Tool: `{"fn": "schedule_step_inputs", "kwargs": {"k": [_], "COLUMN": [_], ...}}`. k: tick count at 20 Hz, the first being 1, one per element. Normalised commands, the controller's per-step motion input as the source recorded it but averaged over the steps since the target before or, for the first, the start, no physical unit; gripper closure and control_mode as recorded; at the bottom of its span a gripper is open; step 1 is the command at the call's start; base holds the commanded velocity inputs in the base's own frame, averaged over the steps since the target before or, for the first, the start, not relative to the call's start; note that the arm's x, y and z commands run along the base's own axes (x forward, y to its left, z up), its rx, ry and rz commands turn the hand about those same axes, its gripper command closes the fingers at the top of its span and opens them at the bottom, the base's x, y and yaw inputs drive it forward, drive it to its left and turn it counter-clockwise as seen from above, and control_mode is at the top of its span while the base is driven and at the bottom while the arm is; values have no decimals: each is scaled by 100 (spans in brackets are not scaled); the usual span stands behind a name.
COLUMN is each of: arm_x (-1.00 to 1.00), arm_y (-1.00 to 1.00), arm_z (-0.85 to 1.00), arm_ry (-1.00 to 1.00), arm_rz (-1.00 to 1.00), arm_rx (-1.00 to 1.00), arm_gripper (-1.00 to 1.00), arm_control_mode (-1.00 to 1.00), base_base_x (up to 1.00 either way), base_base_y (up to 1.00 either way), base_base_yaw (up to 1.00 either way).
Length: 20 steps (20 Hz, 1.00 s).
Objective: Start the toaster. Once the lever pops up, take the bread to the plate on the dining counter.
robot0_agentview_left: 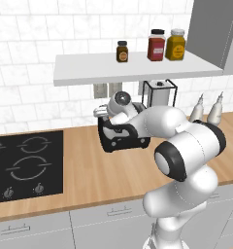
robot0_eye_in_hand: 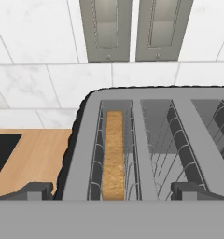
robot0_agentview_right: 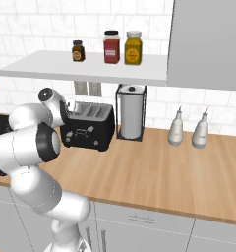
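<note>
The gripper (robot0_eye_in_hand: 111, 190) hangs open just above the toaster (robot0_agentview_right: 88, 127), its fingertips (robot0_eye_in_hand: 35, 190) spread either side of the leftmost slot and holding nothing. The bread (robot0_eye_in_hand: 114, 154) stands on edge down in that slot. The toaster sits on the wooden surface (robot0_agentview_right: 159, 170) against the tiled wall, a paper towel holder (robot0_agentview_right: 131, 113) just beside it. Above, a shelf (robot0_agentview_right: 85, 67) carries three jars (robot0_agentview_right: 111, 47).

A white wall shelf (robot0_agentview_right: 90, 69) carries three jars: dark (robot0_agentview_right: 78, 50), red (robot0_agentview_right: 111, 47) and yellow (robot0_agentview_right: 133, 47). On the wood table (robot0_agentview_right: 159, 172) stand a paper towel holder (robot0_agentview_right: 131, 118) and two pale bottles (robot0_agentview_right: 176, 128). A black cooktop (robot0_agentview_left: 26, 165) is inset at left.
</note>
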Motion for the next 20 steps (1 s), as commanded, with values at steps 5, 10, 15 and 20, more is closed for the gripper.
{"fn": "schedule_step_inputs", "kwargs": {"k": [5, 10, 15, 20], "arm_x": [0, 0, 0, 0], "arm_y": [0, 0, 0, 0], "arm_z": [0, 0, 0, 0], "arm_ry": [0, 0, 0, 0], "arm_rz": [0, 0, 0, 0], "arm_rx": [0, 0, 0, 0], "arm_gripper": [-100, -100, -100, -100], "arm_control_mode": [-100, -100, -100, -100], "base_base_x": [0, 0, 0, 0], "base_base_y": [0, 0, 0, 0], "base_base_yaw": [0, 0, 0, 0]}}
